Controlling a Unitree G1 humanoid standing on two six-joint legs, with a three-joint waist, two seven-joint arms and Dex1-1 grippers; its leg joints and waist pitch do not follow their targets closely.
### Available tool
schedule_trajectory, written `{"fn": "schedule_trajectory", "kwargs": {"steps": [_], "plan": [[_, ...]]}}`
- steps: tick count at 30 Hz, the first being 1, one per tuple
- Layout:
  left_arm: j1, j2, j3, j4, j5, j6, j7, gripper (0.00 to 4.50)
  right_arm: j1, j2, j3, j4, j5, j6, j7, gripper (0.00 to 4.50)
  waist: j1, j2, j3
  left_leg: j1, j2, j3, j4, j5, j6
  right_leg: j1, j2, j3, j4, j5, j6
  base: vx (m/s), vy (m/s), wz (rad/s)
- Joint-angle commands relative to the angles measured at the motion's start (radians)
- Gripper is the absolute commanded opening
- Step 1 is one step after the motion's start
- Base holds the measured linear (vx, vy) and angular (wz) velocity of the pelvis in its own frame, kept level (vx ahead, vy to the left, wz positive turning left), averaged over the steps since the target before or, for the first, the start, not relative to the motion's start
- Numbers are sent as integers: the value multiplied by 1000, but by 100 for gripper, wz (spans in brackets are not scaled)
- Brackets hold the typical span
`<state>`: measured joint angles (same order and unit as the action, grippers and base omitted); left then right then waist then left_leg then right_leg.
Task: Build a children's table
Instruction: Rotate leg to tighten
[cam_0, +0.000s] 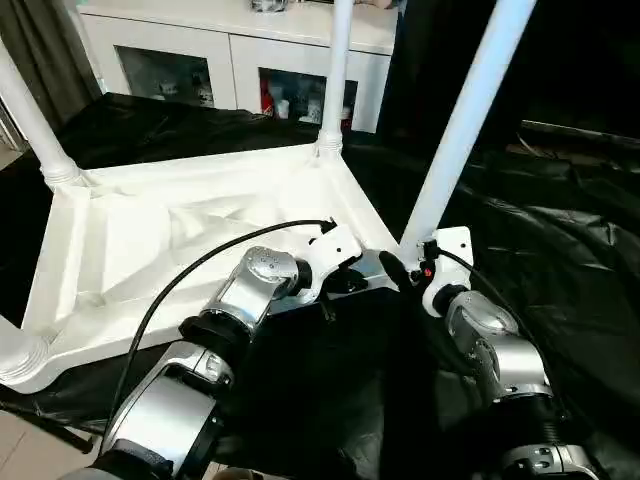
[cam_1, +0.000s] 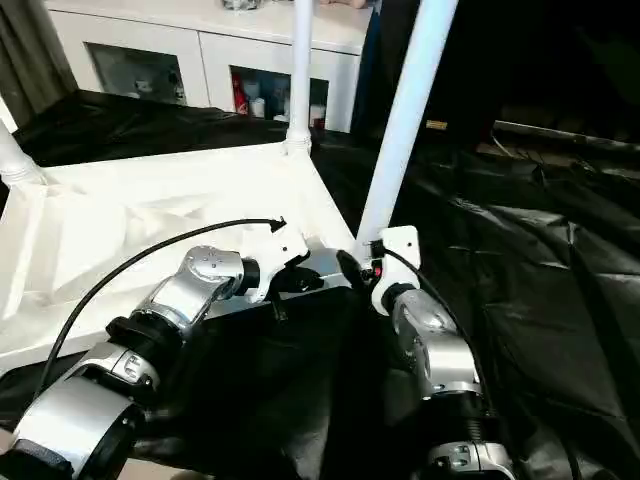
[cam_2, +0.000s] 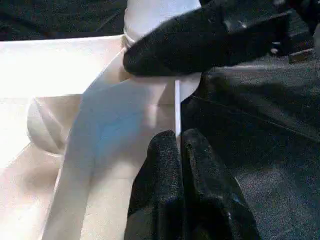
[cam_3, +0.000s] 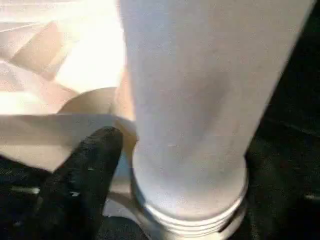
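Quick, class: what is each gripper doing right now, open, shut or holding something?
Left gripper: nearly shut, holding the tabletop edge.
Right gripper: open at the base of the near leg, one finger beside it.

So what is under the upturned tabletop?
Black sheeting lies under the white tabletop and spreads out past its edges. What the sheeting itself rests on is covered, as is anything directly beneath the top.

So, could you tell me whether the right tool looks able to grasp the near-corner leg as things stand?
Probably yes: the right tool sits open at the base of the leg, one finger beside its collar, nothing between.
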<state>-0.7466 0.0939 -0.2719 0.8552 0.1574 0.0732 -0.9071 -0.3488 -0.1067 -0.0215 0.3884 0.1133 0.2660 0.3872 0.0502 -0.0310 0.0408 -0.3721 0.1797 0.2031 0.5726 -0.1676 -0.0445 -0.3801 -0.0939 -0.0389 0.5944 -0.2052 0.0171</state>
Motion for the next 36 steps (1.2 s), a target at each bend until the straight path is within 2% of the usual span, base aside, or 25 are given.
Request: {"fn": "schedule_trajectory", "kwargs": {"steps": [1, 4, 5, 6, 7, 8, 10, 12, 16, 18, 20, 22, 25, 26, 27, 30, 33, 35, 36], "plan": [[1, -17, -15, -8, -33, -47, -52, 0, -10, -1, 88, -12, 26, 14, 117, 381, -5, -16, -44, 16, 52, -32, -78, -350, 6, 10, -61, 35, -97, -386, -142, 0, 0, 0], [9, 47, -14, -35, -49, -62, -152, 0, 12, -86, 120, -68, 57, 15, 302, 381, 1, -18, -46, 12, 52, -29, -74, -301, 36, 17, -62, 36, -91, -329, -159, 0, 0, 0], [9, 47, -14, -35, -49, -62, -152, 0, 12, -86, 120, -68, 57, 15, 302, 381, 1, -18, -46, 12, 52, -29, -74, -301, 36, 17, -62, 36, -91, -329, -159, 0, 0, 0], [19, 99, -14, -54, -63, -72, -237, 0, 24, -154, 128, -97, 84, 17, 432, 381, 2, -18, -50, 10, 54, -27, -72, -269, 45, 21, -61, 34, -84, -275, -177, 0, 0, 0], [22, 113, -14, -60, -68, -77, -264, 0, 26, -175, 130, -103, 93, 18, 469, 381, 4, -16, -50, 7, 54, -26, -69, -243, 58, 24, -59, 34, -76, -222, -193, 0, 0, 0], [23, 118, -14, -61, -69, -79, -273, 0, 26, -182, 130, -105, 96, 18, 482, 381, 4, -16, -51, 8, 54, -26, -69, -235, 64, 26, -60, 32, -75, -204, -201, 0, 0, 0], [30, 143, -9, -75, -87, -77, -325, 0, 27, -221, 135, -118, 113, 23, 551, 381, 4, -12, -55, 9, 56, -24, -63, -196, 78, 27, -58, 31, -63, -120, -236, 26, -3, -1], [31, 149, -7, -80, -94, -78, -343, 0, 27, -233, 137, -121, 116, 24, 572, 381, 6, -12, -58, 12, 56, -21, -59, -149, 96, 28, -55, 30, -52, -27, -272, 26, -3, -1], [45, 178, -11, -112, -123, -53, -430, 0, 20, -266, 153, -124, 114, 9, 632, 381, 14, -12, -60, 13, 57, -16, -52, -110, 118, 32, -53, 28, -41, 44, -304, 0, 0, 0], [49, 188, -13, -121, -131, -44, -454, 0, 19, -274, 159, -124, 110, 2, 646, 381, 16, -11, -61, 12, 58, -14, -50, -110, 117, 31, -53, 28, -39, 43, -306, 0, 0, 0], [48, 194, -10, -117, -136, -46, -468, 0, 19, -279, 170, -123, 110, -1, 664, 366, 17, -16, -59, 11, 59, -13, -50, -121, 112, 28, -53, 27, -40, 22, -303, 0, 0, 0], [48, 195, -9, -114, -136, -47, -467, 0, 20, -278, 173, -121, 110, -2, 665, 355, 19, -12, -56, 12, 59, -13, -52, -152, 100, 25, -55, 28, -45, -32, -296, 0, 0, 0], [49, 196, -9, -116, -135, -48, -465, 0, 22, -278, 177, -120, 112, -4, 671, 337, 17, -13, -52, 12, 60, -16, -56, -208, 60, 21, -56, 31, -54, -132, -268, 0, 0, 0], [53, 198, -8, -123, -136, -45, -466, 0, 24, -275, 175, -123, 115, -2, 675, 318, 17, -14, -52, 12, 59, -16, -57, -216, 55, 21, -57, 32, -56, -143, -263, 0, 0, 0], [57, 200, -7, -132, -137, -41, -470, 0, 27, -274, 174, -124, 116, -2, 678, 318, 16, -14, -52, 12, 59, -17, -57, -223, 48, 21, -57, 32, -56, -156, -258, 0, 0, 0], [67, 208, -5, -144, -138, -40, -475, 0, 34, -272, 175, -124, 116, -3, 681, 283, 14, -15, -53, 11, 58, -17, -56, -212, 50, 21, -56, 33, -54, -139, -255, 0, 0, 0], [65, 208, -4, -136, -133, -46, -465, 0, 36, -270, 174, -123, 116, -2, 676, 275, 13, -15, -54, 11, 57, -16, -54, -197, 56, 21, -55, 33, -52, -117, -258, 0, 0, 0], [56, 197, 2, -106, -112, -68, -405, 0, 43, -255, 166, -115, 105, 1, 631, 271, 14, -14, -55, 11, 57, -16, -53, -189, 61, 21, -54, 32, -51, -103, -262, 0, 0, 0], [42, 179, 9, -76, -95, -69, -336, 0, 43, -231, 152, -94, 93, 2, 570, 270, 11, -14, -53, 12, 57, -14, -53, -191, 60, 16, -52, 33, -53, -103, -262, 0, 0, 0]]}}
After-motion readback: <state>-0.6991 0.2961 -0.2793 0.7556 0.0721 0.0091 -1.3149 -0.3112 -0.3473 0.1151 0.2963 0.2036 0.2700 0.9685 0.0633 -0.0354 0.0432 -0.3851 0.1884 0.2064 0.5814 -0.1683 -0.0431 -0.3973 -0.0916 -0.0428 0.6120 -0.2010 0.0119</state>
